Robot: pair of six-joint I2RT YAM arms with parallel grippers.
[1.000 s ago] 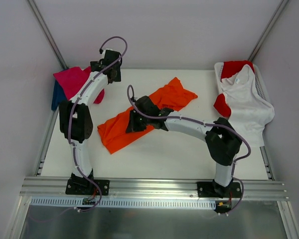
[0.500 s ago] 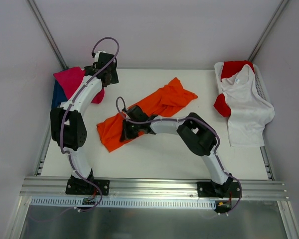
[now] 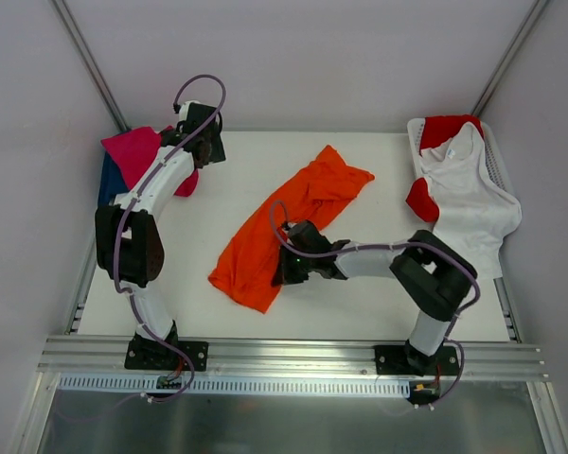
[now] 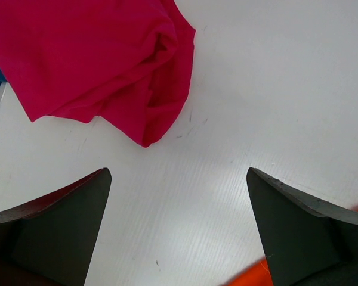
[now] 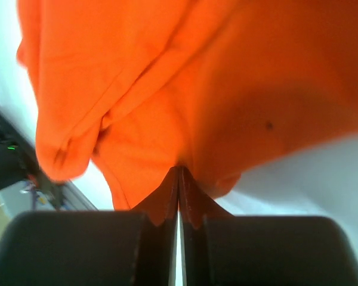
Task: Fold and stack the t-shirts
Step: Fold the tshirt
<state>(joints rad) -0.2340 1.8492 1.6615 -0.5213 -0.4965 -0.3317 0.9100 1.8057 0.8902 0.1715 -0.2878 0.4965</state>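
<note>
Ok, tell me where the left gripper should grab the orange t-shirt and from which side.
Probably its free far end, coming from the left. The orange t-shirt lies as a long diagonal strip; the right gripper is pinched shut on its near edge, leaving the far end unheld. The left gripper is open on that side.

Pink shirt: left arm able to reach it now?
Probably yes. The left gripper is open just beside the pink shirt, with only table between them; nothing blocks it.
</note>
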